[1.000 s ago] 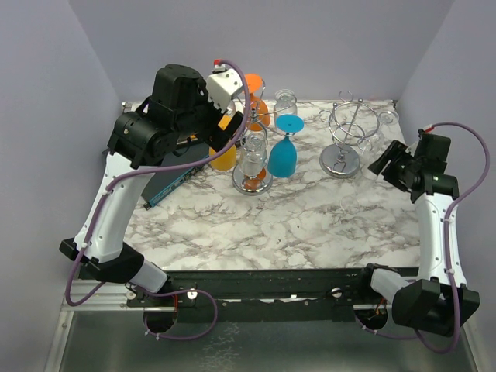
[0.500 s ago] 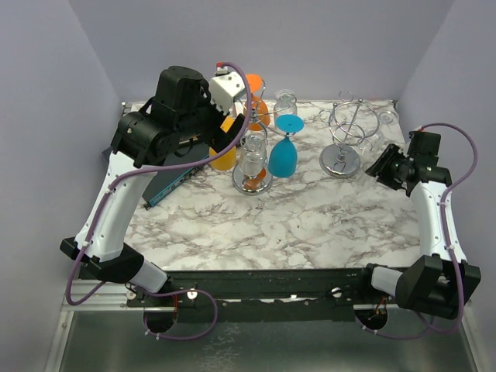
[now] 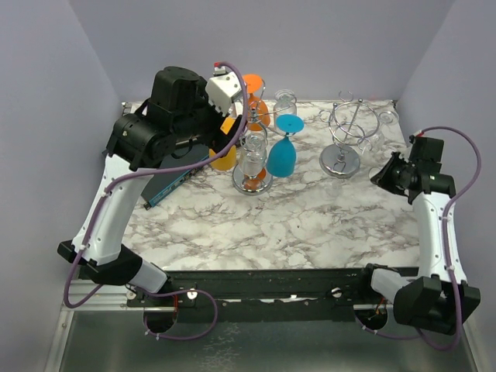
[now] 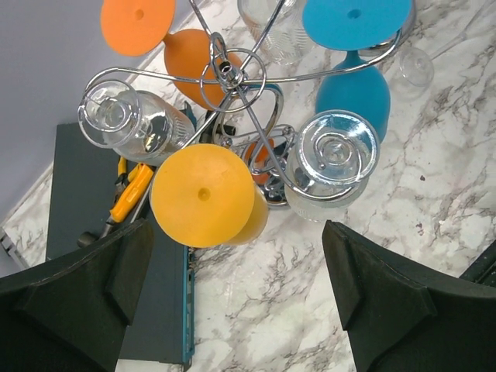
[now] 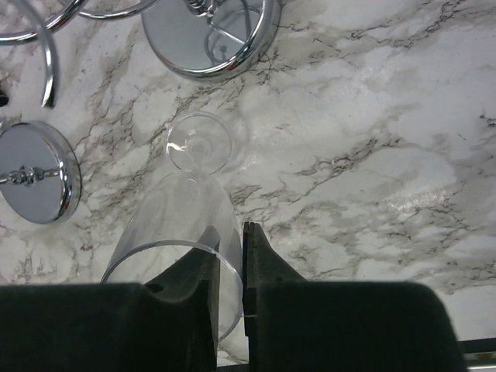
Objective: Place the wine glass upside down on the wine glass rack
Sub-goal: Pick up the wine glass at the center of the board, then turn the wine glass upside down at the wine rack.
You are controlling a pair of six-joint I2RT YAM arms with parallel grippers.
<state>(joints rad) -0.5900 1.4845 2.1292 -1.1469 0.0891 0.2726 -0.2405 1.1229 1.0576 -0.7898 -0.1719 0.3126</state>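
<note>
A clear wine glass stands upright on the marble in the right wrist view. My right gripper is shut on its rim, one finger inside the bowl and one outside. In the top view this gripper is low at the table's right side, beside the chrome wine glass rack. The rack's round base lies just beyond the glass. My left gripper hangs wide open above a second rack, holding nothing.
The second rack carries upside-down orange, yellow, blue and clear glasses. A dark case with tools lies at the left. A smaller chrome disc sits left of the held glass.
My right gripper's fingers have closed on the wine glass rim, and that arm has shifted slightly. The left arm has barely moved.
</note>
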